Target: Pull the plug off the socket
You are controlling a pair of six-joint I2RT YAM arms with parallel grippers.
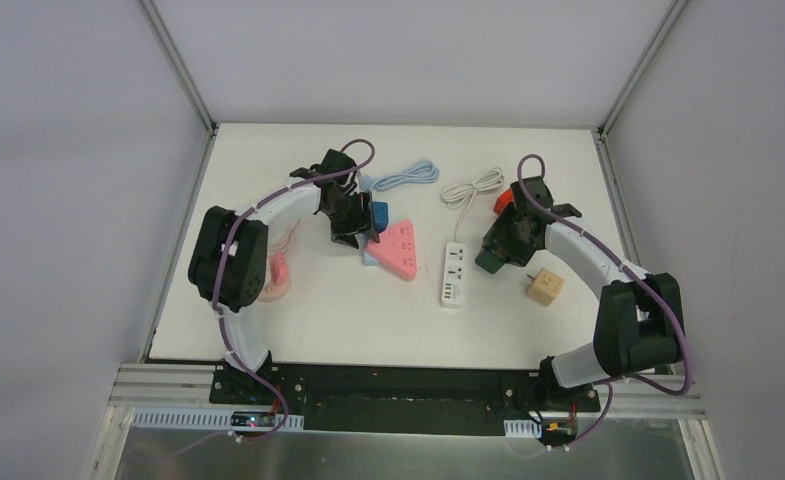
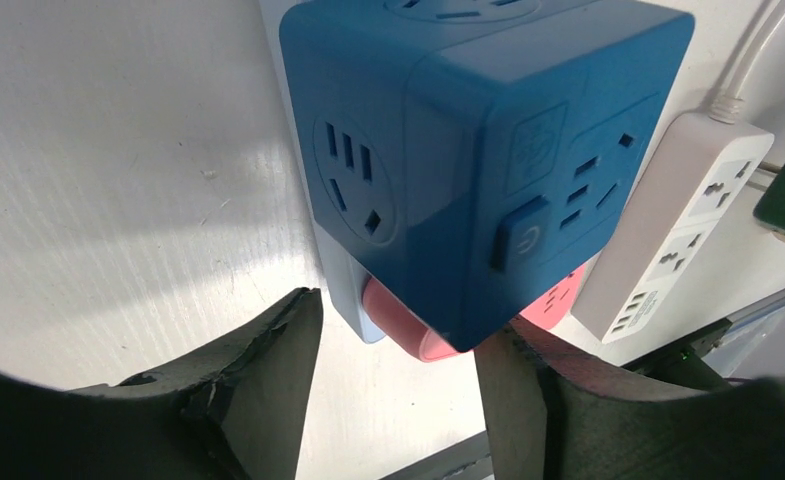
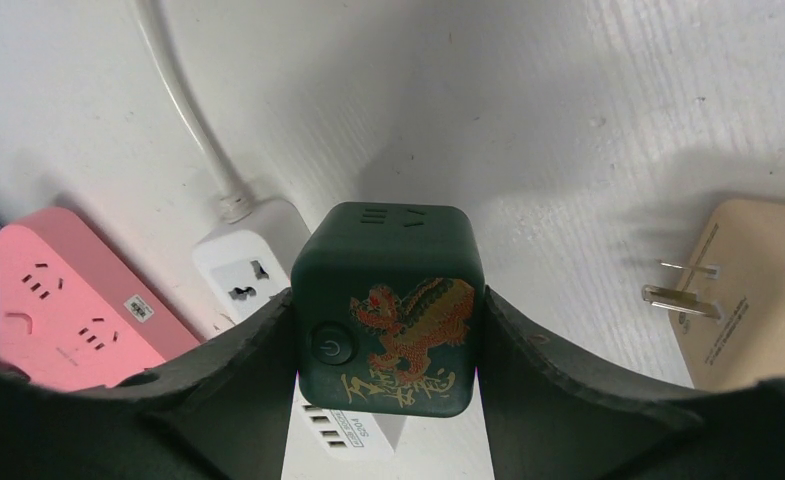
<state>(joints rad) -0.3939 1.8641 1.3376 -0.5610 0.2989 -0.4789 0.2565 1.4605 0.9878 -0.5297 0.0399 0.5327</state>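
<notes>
I see most of the pink socket (image 2: 408,332) in front of the blue cube (image 2: 478,160), left of the white strip (image 2: 668,225); its prongs are hidden.

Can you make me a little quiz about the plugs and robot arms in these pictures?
1. True or false: the right jaws hold the dark green cube.
2. The triangle-shaped strip is: A pink, B yellow, C black?
3. Which cube lies on the table with its bare metal prongs showing?
Key: 1 true; 2 A; 3 the beige cube.
</notes>
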